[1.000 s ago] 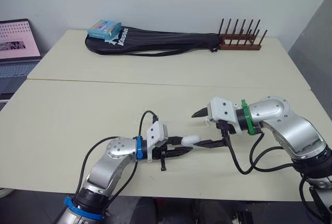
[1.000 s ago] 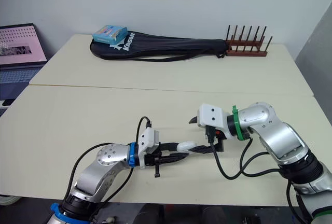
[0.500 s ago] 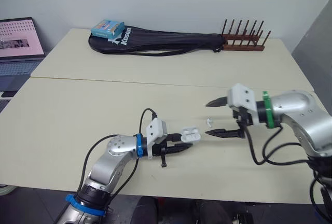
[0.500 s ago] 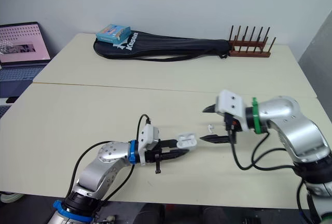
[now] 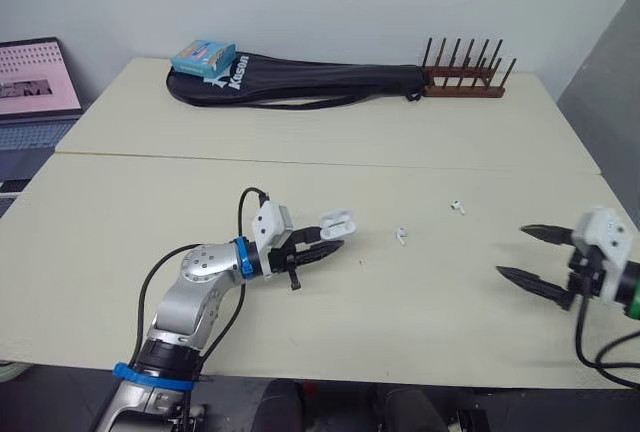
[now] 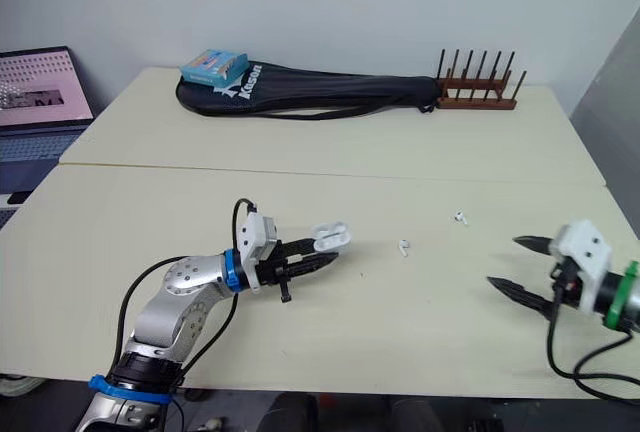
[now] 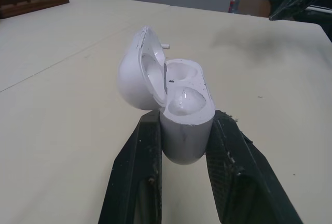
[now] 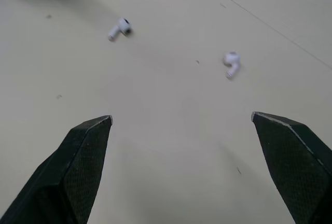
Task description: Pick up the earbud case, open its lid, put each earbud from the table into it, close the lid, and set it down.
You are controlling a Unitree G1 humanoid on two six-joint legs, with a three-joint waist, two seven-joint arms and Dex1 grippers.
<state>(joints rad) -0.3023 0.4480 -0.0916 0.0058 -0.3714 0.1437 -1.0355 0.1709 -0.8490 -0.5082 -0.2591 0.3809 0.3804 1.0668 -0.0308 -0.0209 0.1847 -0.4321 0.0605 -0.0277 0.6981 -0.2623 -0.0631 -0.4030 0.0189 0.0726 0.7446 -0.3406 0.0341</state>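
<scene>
My left gripper (image 5: 322,243) is shut on the white earbud case (image 5: 336,222), held just above the table near its middle. The case (image 7: 179,107) has its lid swung open, and both sockets look empty. One white earbud (image 5: 401,237) lies on the table a short way right of the case. A second earbud (image 5: 457,206) lies farther right and back. Both earbuds (image 8: 120,27) (image 8: 231,62) also show ahead of my right gripper (image 5: 532,258), which stands open and empty at the table's right edge.
At the back of the table lie a black racket bag (image 5: 300,82) with a blue box (image 5: 201,56) on it and a wooden peg rack (image 5: 462,80). A laptop (image 5: 35,82) stands off the left side. A seam (image 5: 300,160) runs across the table.
My right gripper has drawn back to the right edge, away from the case. My left gripper has carried the open case left and back. A second earbud has come into sight.
</scene>
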